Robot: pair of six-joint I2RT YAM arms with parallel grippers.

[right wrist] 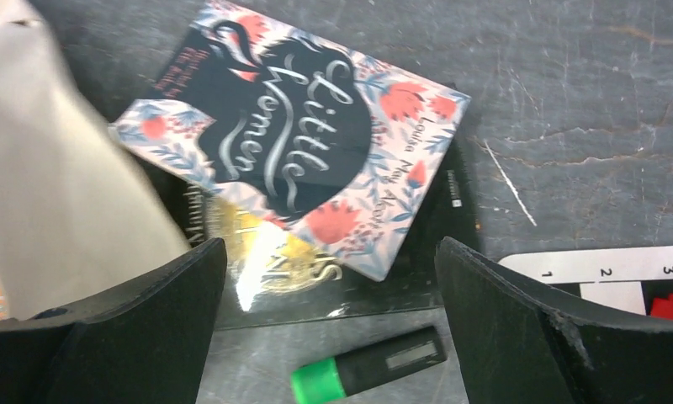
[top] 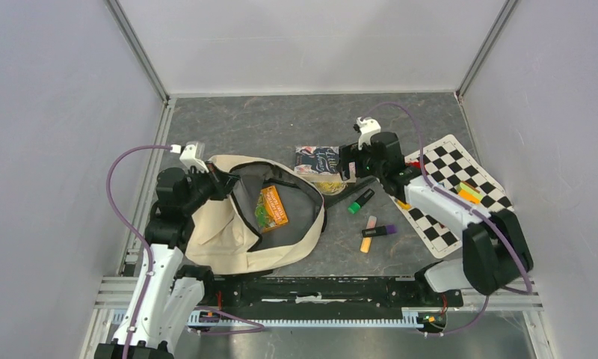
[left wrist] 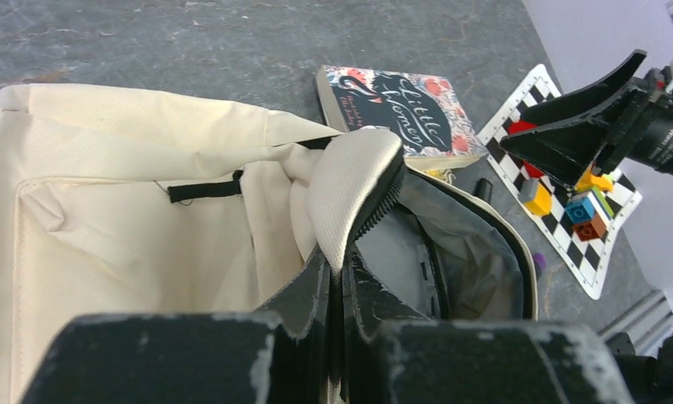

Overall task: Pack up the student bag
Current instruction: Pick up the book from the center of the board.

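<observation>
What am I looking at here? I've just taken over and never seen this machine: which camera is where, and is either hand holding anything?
Two robot arms are bolted at the near edge of a grey table. The wide picture looks down from above and behind them; the other two come from a camera on each wrist. The left hand is shut on the zipper rim of the cream student bag; an orange book lies inside. The right hand is open and empty, aimed at the Little Women book, which lies on another book. A green highlighter, an orange highlighter and a purple highlighter lie nearby, beside a checkered mat carrying small coloured blocks.
</observation>
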